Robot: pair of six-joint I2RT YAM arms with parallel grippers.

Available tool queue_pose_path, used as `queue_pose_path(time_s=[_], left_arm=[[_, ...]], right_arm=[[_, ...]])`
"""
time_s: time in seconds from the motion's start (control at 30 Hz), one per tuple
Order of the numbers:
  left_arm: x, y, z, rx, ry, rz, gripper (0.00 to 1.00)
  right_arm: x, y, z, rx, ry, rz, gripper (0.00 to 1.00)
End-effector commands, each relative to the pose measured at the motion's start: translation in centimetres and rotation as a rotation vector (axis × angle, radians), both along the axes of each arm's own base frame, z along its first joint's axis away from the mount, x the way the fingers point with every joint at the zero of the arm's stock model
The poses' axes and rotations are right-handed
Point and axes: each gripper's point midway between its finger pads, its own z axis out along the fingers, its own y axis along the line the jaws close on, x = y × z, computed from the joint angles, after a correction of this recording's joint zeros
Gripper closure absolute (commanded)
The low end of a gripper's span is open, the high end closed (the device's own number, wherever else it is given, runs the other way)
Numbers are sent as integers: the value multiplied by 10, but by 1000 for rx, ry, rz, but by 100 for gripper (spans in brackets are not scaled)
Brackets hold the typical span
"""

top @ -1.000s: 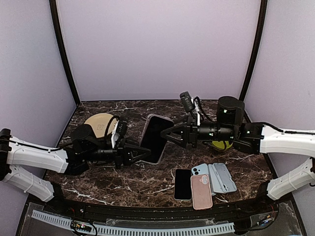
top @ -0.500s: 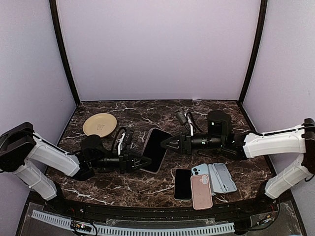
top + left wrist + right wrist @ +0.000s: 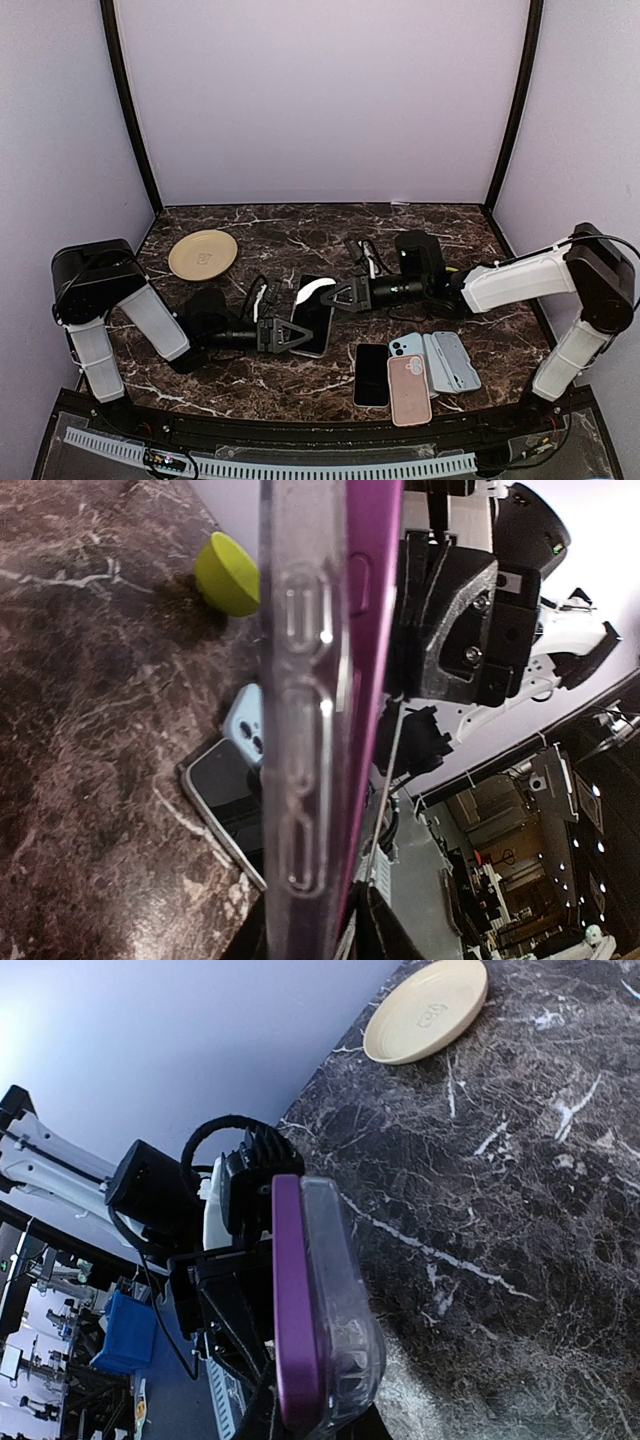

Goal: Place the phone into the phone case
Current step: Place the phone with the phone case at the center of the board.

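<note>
Purple phone (image 3: 295, 1310) + clear case (image 3: 342, 1290) now lower, still above table (image 3: 250, 380).

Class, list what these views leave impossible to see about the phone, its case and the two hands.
Top view: whether the phone is fully seated in the clear case; too small, glare on one corner.
Left wrist view: left hand fingertips, cut off by the bottom edge.
Right wrist view: right hand fingertips, hidden under the phone.
Left wrist view: green object, partly behind the case.
</note>
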Motion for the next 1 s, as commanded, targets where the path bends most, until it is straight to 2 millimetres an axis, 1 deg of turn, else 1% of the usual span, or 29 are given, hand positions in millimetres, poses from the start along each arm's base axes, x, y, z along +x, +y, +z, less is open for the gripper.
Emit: queue_pose_path(time_s=[0.0,0.03,0.07,0.1,0.17,0.27,0.3,0.33,0.37,0.47,0.53,0.67,0.8,0.87,0.97], left_arm=[[33,-4,-10,97,50,144,73],[36,-6,-19,158,44,143,73],[40,-8,-21,180,39,152,73],[40,-6,-32,228,48,152,73],[44,-4,-39,247,65,172,72],[48,-2,-51,270,118,192,68],[48,0,-60,297,142,194,66],[51,-3,-60,303,149,199,63],[50,-1,-71,344,177,198,61],[54,-3,-86,428,225,201,58],[56,1,-97,483,253,222,57],[59,7,-106,549,266,251,52],[60,12,-113,620,279,257,49],[61,16,-114,656,276,268,47],[65,21,-110,689,248,286,46]], right_arm=[[11,-3,-34,-96,65,-35,97],[14,-4,-39,-99,81,-41,97],[17,-5,-44,-105,96,-46,97],[19,-5,-48,-111,112,-48,96],[23,-8,-58,-126,137,-58,95],[31,-14,-74,-158,175,-86,92],[33,-16,-80,-170,190,-94,92],[36,-17,-86,-180,203,-98,91],[37,-17,-91,-190,213,-96,91],[40,-18,-105,-221,230,-95,90],[43,-20,-113,-243,239,-107,90],[50,-28,-128,-286,245,-132,88],[55,-31,-140,-334,248,-136,86],[58,-34,-144,-375,242,-149,84],[66,-39,-146,-441,217,-175,80]])
